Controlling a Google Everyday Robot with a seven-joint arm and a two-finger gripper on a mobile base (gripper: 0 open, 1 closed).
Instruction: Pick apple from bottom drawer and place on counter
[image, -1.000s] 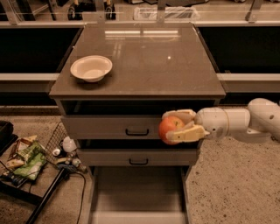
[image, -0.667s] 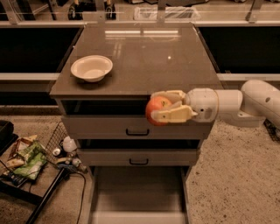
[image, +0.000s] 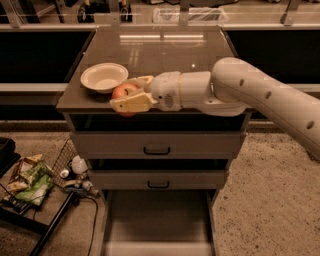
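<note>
The apple, red-orange and round, sits between the fingers of my gripper, which is shut on it. The gripper holds it over the front left edge of the counter, right beside the cream bowl. The apple does not touch the counter. The white arm reaches in from the right across the counter's front. The bottom drawer is pulled open below, its flat floor bare.
Two shut drawers with black handles lie between the counter and the bottom drawer. A wire basket with bottles and packets stands on the speckled floor at the left. Dark shelving stands on both sides of the cabinet.
My gripper has moved up and to the left with the apple, from in front of the top drawer to the counter's front left edge near the bowl.
</note>
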